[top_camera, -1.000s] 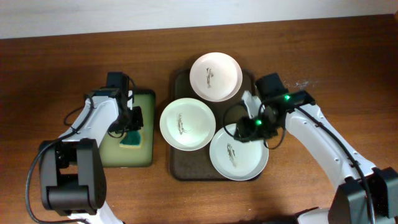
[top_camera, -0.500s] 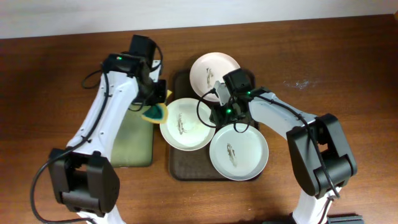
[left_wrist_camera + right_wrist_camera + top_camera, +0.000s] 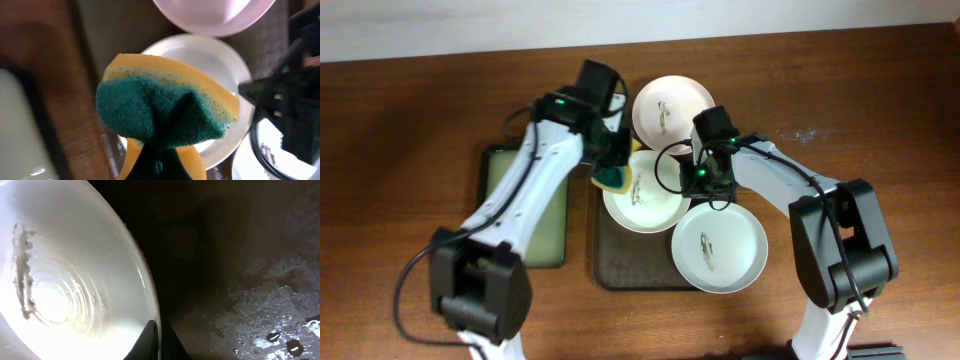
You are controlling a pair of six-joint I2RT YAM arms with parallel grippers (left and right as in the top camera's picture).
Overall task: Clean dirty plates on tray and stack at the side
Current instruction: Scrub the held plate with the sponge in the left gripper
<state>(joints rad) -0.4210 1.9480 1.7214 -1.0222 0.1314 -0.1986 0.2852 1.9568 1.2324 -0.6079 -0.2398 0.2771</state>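
Three white plates lie on the dark brown tray (image 3: 616, 268): a far plate (image 3: 672, 108), a middle plate (image 3: 648, 198) and a near-right plate (image 3: 720, 248), each with a dark smear. My left gripper (image 3: 613, 172) is shut on a yellow and green sponge (image 3: 165, 110) and holds it over the middle plate's left edge (image 3: 220, 65). My right gripper (image 3: 705, 182) is shut on the middle plate's right rim. In the right wrist view the fingers (image 3: 159, 341) pinch that rim, with the smear (image 3: 22, 280) inside the plate.
A smaller black-rimmed tray (image 3: 525, 210) with a pale green inside lies left of the brown tray. The far plate (image 3: 210, 15) overhangs the brown tray's far edge. The brown tray's surface (image 3: 270, 310) is wet. Bare wooden table lies around.
My left arm has carried the sponge from the black-rimmed tray rightward to the middle plate. My right gripper has moved left onto that plate's rim. The middle and near plates have shifted right.
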